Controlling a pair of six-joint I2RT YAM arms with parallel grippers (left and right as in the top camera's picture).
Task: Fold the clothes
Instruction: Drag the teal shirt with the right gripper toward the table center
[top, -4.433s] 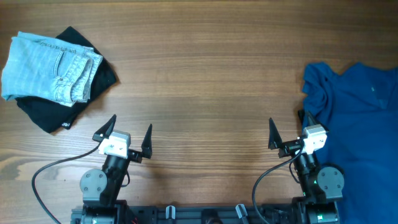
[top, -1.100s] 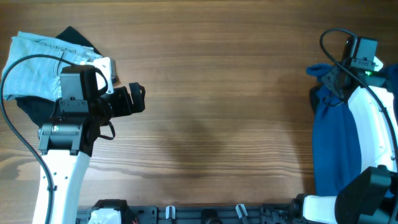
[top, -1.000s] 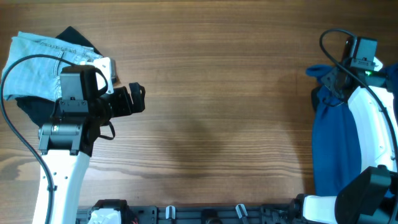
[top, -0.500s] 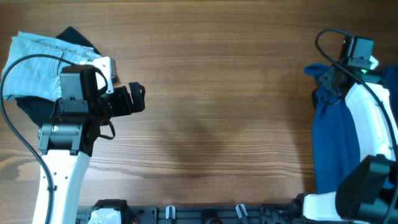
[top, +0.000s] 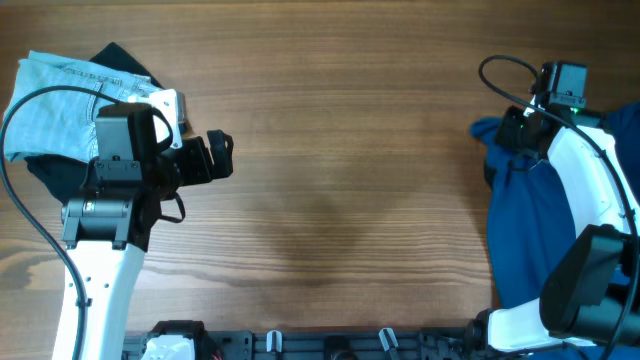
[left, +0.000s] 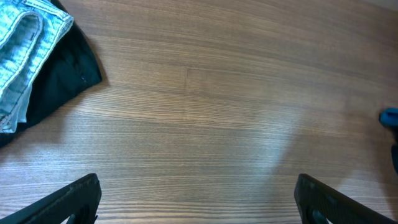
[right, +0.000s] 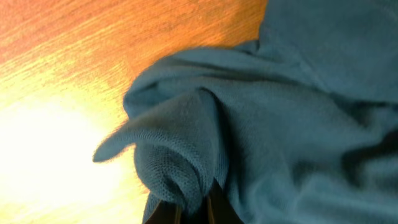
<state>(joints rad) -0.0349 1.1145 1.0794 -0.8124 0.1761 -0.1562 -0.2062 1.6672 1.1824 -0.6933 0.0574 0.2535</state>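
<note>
The deep-blue shirt (top: 525, 235) lies bunched along the table's right edge. My right gripper (top: 510, 128) is shut on a fold of the blue shirt (right: 292, 124) near its far left corner, fabric pinched between its fingers (right: 163, 213). Folded pale-blue jeans (top: 55, 95) rest on a black garment (top: 60, 180) at the far left. My left gripper (top: 222, 157) hovers beside that pile, open with nothing between its fingertips (left: 71, 199). The jeans (left: 18, 50) and black garment (left: 59, 78) show at the upper left of the left wrist view.
Bare wooden tabletop (top: 340, 170) spans the middle between the two arms. The arm bases and a black rail (top: 330, 345) run along the near edge. A cable (top: 500, 75) loops above the right wrist.
My right gripper has pulled the pinched shirt corner leftward, toward the table's middle, and the cloth trails after it. The left arm has risen and moved forward a little.
</note>
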